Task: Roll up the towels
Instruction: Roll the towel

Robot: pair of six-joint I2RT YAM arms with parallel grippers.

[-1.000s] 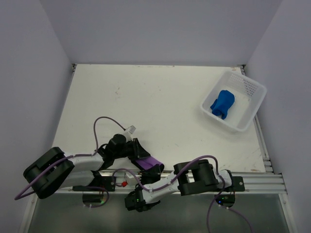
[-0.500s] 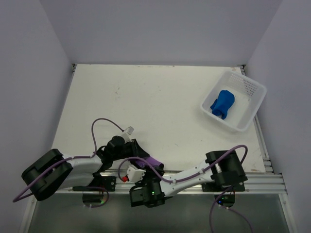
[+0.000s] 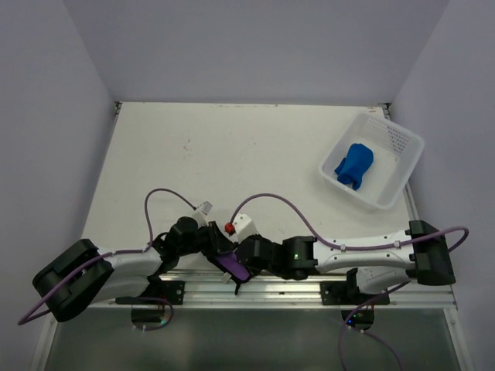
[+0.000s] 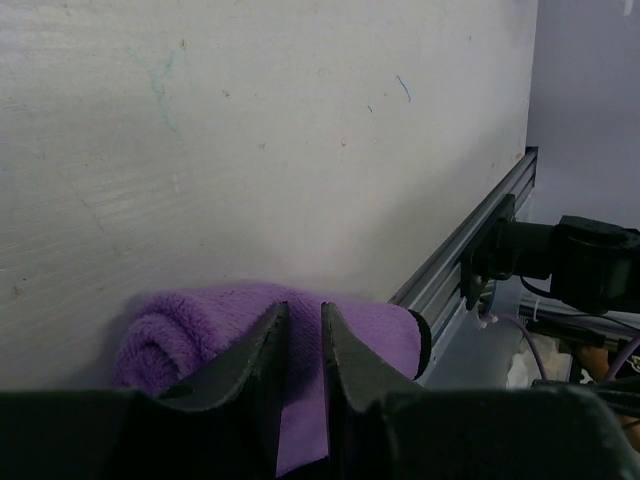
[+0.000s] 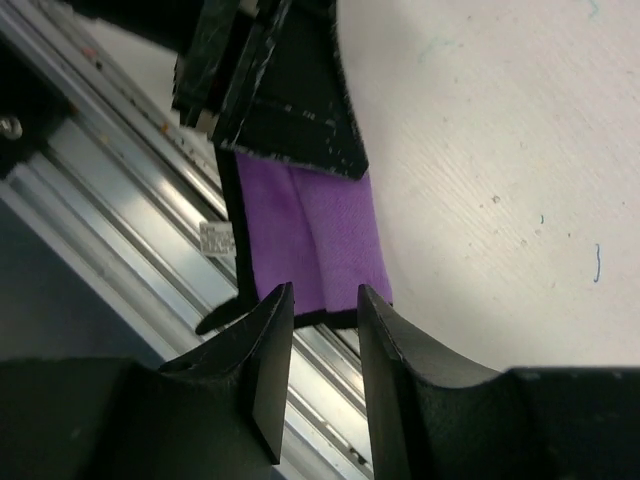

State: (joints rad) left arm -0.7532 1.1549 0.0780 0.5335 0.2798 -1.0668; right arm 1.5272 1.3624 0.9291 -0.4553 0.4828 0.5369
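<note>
A small, dark-trimmed purple towel of soft terry lies at the near edge of the pale, scuffed worktop. Its end hangs over onto the ribbed aluminium rail that runs along that edge. From the left wrist, one side of the cloth shows as a tight roll and the rest lies flatter toward the rail. The lower part of the purple towel is cut off behind the black fingers.

The left claw is clenched on this towel: its jaws stand narrowly apart with purple cloth filling the slit between them. From above, both claws and the towel crowd together in a dark knot, and little of the cloth can be made out there.

The right claw is released. Its jaws stand apart astride the towel's trimmed near end, with cloth and rail visible in the gap. Whether the tips touch the cloth cannot be told. In this view the far end of the purple towel is hidden under the left claw's black fingers.

Well apart, at the right far corner, a bright royal blue towel sits bunched inside a white perforated plastic basket. Its folds are too small to read.
</note>
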